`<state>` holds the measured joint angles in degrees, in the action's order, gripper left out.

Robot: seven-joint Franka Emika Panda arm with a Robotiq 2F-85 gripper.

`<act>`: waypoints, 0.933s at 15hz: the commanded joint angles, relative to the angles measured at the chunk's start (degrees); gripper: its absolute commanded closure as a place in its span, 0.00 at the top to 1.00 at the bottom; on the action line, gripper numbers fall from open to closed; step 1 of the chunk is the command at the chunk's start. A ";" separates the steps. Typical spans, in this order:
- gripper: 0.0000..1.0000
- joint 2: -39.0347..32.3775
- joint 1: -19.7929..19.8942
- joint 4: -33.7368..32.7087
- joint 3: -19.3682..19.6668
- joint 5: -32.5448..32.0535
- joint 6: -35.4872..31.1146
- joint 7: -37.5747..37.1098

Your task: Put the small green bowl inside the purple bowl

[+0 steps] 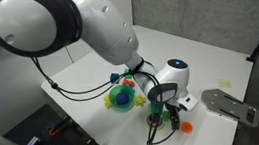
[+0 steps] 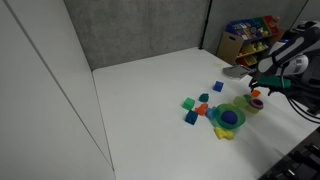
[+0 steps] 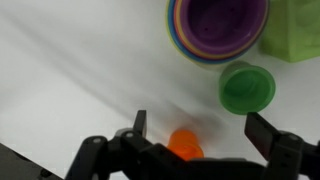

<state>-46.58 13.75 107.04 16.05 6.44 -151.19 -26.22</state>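
Note:
In the wrist view the small green bowl (image 3: 247, 88) sits upright on the white table, just below the purple bowl (image 3: 220, 22). The purple bowl stands apart from it and is ringed by coloured rims. My gripper (image 3: 200, 130) is open and empty, hovering above the table. One finger is left of an orange disc (image 3: 183, 145); the other is just below and right of the green bowl. In an exterior view the gripper (image 1: 154, 123) hangs over the table top. In an exterior view the gripper (image 2: 266, 76) is above the purple bowl (image 2: 257, 102).
A green-yellow dish with a blue piece (image 1: 123, 97) (image 2: 230, 117) lies beside the arm. Coloured blocks (image 2: 192, 104) are scattered on the white table (image 2: 150, 90). A light green block (image 3: 295, 30) stands next to the purple bowl. A grey flat object (image 1: 231, 106) lies at the table end.

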 commanded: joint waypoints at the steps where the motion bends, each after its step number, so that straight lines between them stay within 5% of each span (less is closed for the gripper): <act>1: 1.00 -4.56 0.29 -4.68 0.04 2.01 -0.18 0.86; 9: 0.98 -9.34 -0.13 -8.24 -0.55 3.39 -0.11 0.89; 10: 0.74 -9.62 -0.24 -8.43 -0.48 3.35 -0.09 0.86; 12: 0.71 -9.77 -0.77 -8.65 -0.01 3.22 0.51 0.32; 14: 0.53 -9.09 -1.65 -8.13 0.78 3.06 0.92 -0.69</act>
<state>-55.62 13.34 100.00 15.56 8.41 -151.41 -26.27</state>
